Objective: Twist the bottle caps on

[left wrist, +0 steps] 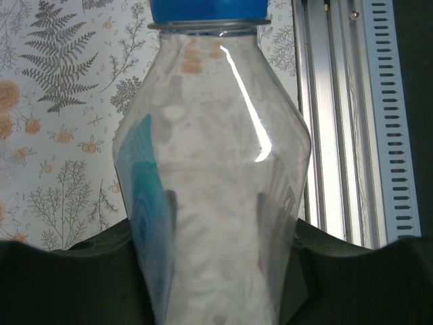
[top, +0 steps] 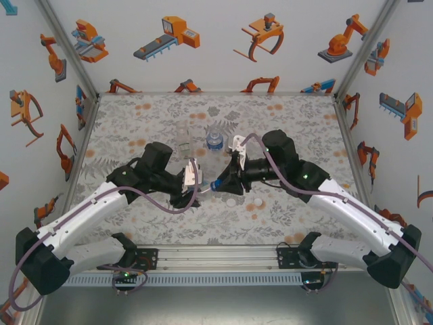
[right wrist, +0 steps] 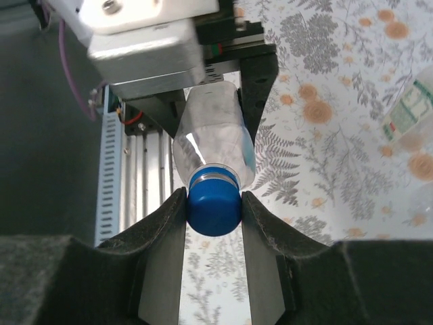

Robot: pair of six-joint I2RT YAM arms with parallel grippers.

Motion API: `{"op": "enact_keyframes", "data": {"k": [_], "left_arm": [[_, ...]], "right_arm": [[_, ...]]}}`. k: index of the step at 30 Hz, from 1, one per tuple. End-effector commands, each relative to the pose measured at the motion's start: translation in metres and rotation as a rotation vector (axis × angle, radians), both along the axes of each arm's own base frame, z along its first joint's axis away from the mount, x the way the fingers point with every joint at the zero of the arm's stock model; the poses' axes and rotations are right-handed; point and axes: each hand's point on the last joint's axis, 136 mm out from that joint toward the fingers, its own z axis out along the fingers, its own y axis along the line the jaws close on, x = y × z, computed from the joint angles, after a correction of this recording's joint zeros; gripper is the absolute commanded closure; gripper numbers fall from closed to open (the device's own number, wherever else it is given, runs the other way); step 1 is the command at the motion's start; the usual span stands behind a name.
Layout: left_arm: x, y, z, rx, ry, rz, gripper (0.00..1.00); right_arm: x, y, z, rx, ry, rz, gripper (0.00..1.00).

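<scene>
While one is held, three bottles, three caps

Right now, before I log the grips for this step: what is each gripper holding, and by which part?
The left gripper clamps the clear plastic bottle around its body; the right gripper pinches the sides of its blue cap.

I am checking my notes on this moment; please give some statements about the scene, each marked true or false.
1. The right end effector is shut on the blue cap. True.
2. The left end effector holds its bottle upright. False: the bottle lies sideways, neck toward the right end effector.
3. Two white caps lie loose on the table. True.
4. Three bottles stand on the table. False: two, a tall narrow bottle and a blue-labelled bottle.
</scene>
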Motion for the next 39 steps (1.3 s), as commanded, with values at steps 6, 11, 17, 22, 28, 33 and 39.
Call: {"op": "enact_keyframes", "data": {"k": [6, 11, 17, 22, 28, 33, 39], "left_arm": [[-0.001, -0.016, 0.031, -0.141, -0.068, -0.047, 1.00], [0.006, -0.017, 0.030, -0.147, -0.087, -0.008, 1.00], [0.012, -0.018, 0.030, -0.156, -0.102, 0.021, 1.00], [0.014, -0.019, 0.027, -0.148, -0.106, 0.024, 1.00], [0.014, -0.018, 0.026, -0.143, -0.108, 0.022, 1.00], [0.011, -0.018, 0.025, -0.139, -0.093, 0.007, 1.00], [0.008, -0.016, 0.026, -0.141, -0.091, 0.004, 1.00]], "right_arm": [[0.039, -0.007, -0.026, -0.025, 0.579, -0.448, 1.00], [0.054, -0.026, -0.063, -0.021, 1.011, -0.793, 1.00], [0.059, -0.027, -0.082, 0.123, 1.275, -0.906, 1.00], [0.059, -0.029, -0.076, 0.107, 1.244, -0.903, 0.97], [0.064, -0.029, -0.047, 0.073, 1.009, -0.832, 0.67], [0.063, -0.034, -0.013, 0.017, 0.766, -0.744, 0.46], [0.058, -0.039, 0.019, -0.025, 0.512, -0.625, 0.38]]}}
